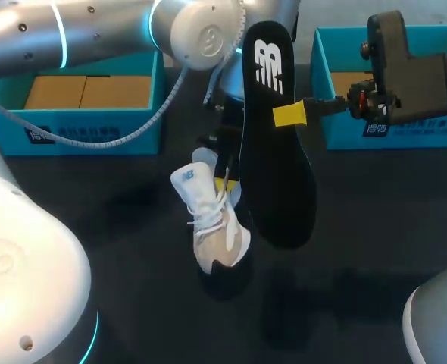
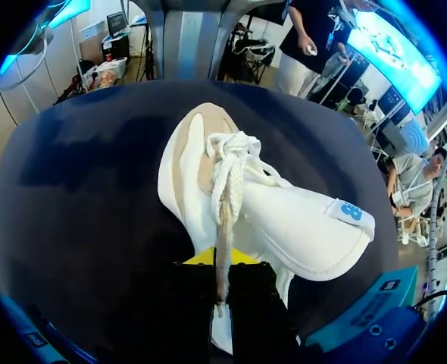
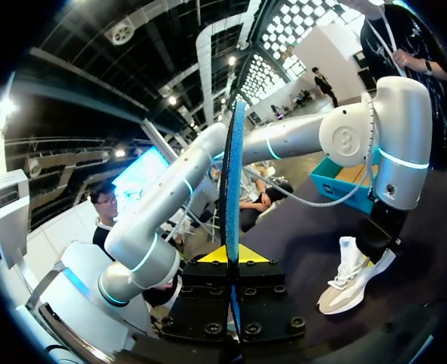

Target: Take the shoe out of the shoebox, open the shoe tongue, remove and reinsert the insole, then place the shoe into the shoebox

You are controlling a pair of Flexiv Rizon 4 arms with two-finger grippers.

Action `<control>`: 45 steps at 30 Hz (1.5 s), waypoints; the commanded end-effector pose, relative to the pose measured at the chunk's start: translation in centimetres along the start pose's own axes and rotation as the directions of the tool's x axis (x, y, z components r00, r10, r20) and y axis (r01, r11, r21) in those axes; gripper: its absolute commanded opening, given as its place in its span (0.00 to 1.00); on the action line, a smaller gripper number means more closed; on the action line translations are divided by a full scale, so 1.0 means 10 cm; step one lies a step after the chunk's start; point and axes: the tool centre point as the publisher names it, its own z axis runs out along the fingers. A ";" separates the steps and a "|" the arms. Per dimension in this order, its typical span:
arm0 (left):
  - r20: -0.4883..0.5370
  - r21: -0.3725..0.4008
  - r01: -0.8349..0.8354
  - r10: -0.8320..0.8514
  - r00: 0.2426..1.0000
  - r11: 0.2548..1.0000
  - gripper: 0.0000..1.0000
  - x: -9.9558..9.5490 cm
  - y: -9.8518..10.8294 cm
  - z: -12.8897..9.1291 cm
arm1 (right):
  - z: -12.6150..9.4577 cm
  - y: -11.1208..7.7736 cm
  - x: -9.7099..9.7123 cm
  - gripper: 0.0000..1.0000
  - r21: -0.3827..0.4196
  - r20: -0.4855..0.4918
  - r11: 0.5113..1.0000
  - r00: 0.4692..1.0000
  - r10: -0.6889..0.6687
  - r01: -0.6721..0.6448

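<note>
While my left gripper [image 2: 222, 267] clamps the white sneaker [image 1: 212, 227] on the table [image 1: 117, 250], tongue [image 2: 314, 227] folded out, my right gripper [image 1: 290, 114] pinches the black insole [image 1: 273, 152], held up clear of it. I'd feed its toe end into the opening at a shallow angle, avoiding the laces [image 2: 231, 163]. Teal shoeboxes [image 1: 110, 140] sit behind.

Shoe [image 1: 212, 224] sits mid-counter [image 1: 132, 288], heel end up in the left jaws, toe towards 6 o'clock. The insole [image 1: 275, 144] stands just beside it at 2 o'clock, pinched by the right jaws. Left shoebox [image 1: 95, 140] sits behind at 10 o'clock, right shoebox [image 1: 343, 129] at 2 o'clock.
</note>
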 end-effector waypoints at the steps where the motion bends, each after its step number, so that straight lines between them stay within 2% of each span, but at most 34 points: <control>1: -0.016 0.006 0.009 -0.009 1.000 1.000 0.00 -0.04 0.01 0.07 | 0.04 0.03 -0.02 0.00 0.005 -0.001 1.000 1.000 0.001 -0.001; 9: -0.044 0.018 0.014 -0.013 0.999 1.000 0.00 -0.12 0.01 0.23 | 0.04 0.03 -0.02 0.00 0.005 -0.001 1.000 1.000 0.001 -0.001; 18: -0.007 0.034 0.053 -0.053 0.999 0.998 0.00 -0.19 0.04 0.32 | 0.04 0.03 -0.02 0.00 0.005 -0.001 1.000 1.000 0.001 -0.001; 19: -0.002 0.035 0.062 -0.062 0.998 0.997 0.06 -0.20 0.04 0.33 | 0.04 0.03 -0.02 0.00 0.005 -0.001 1.000 1.000 0.001 -0.001; 21: 0.011 0.038 0.078 -0.079 0.997 0.996 0.02 -0.21 0.05 0.35 | 0.04 0.03 -0.02 0.00 0.005 -0.001 1.000 1.000 0.001 -0.001; 24: 0.014 0.045 0.082 -0.083 0.996 0.996 0.04 -0.23 0.05 0.38 | 0.04 0.03 -0.02 0.00 0.005 -0.001 1.000 1.000 0.001 -0.001; 25: 0.016 0.046 0.084 -0.085 0.996 0.995 0.12 -0.24 0.05 0.38 | 0.04 0.03 -0.02 0.00 0.005 -0.001 1.000 1.000 0.001 -0.001; 27: 0.023 0.045 0.091 -0.092 0.995 0.995 0.41 -0.25 0.05 0.39 | 0.04 0.03 -0.02 0.00 0.005 -0.001 1.000 1.000 0.001 -0.001; 29: 0.042 0.047 0.101 -0.103 0.994 0.994 0.42 -0.26 0.04 0.38 | 0.04 0.03 -0.02 0.00 0.005 -0.001 1.000 1.000 0.001 -0.001; 30: 0.046 0.048 0.101 -0.104 0.994 0.994 0.50 -0.25 0.03 0.37 | 0.04 0.03 -0.02 0.00 0.005 -0.001 1.000 1.000 0.001 -0.001; 32: 0.069 0.047 0.115 -0.118 0.991 0.992 0.98 -0.24 0.03 0.34 | 0.04 0.03 -0.02 0.00 0.005 -0.001 1.000 1.000 0.001 -0.001; 36: 0.116 0.031 0.127 -0.130 0.985 0.991 1.00 -0.21 0.03 0.23 | 0.04 0.03 -0.02 0.00 0.005 -0.001 1.000 1.000 0.001 -0.001; 45: 0.284 -0.047 0.174 -0.153 0.946 0.984 1.00 -0.14 0.15 -0.27 | 0.04 0.03 -0.02 0.00 0.005 -0.001 1.000 1.000 0.001 -0.001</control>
